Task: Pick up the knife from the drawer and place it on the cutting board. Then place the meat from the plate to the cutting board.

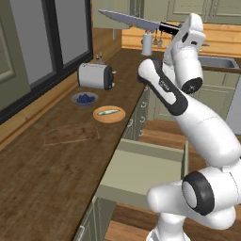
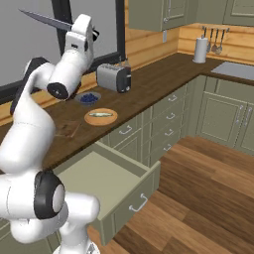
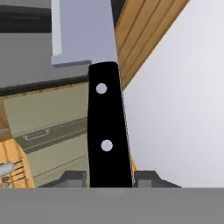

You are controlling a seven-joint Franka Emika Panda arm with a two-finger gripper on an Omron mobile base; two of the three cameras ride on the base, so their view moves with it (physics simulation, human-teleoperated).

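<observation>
Dark wood counter [image 1: 56,160] carries the cutting board [image 1: 71,134] and the plate [image 1: 109,114] with the meat [image 1: 108,112] on it. Above the counter, the tool [image 3: 107,177] clamps the black handle of the knife [image 1: 129,20], blade roughly level. Drawer [image 1: 141,172] stands open

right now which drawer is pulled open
The wide pale olive-green drawer just in front of the robot's base; it juts out from the counter, its inside bare. The smaller handled drawers beyond sit flush.
</observation>
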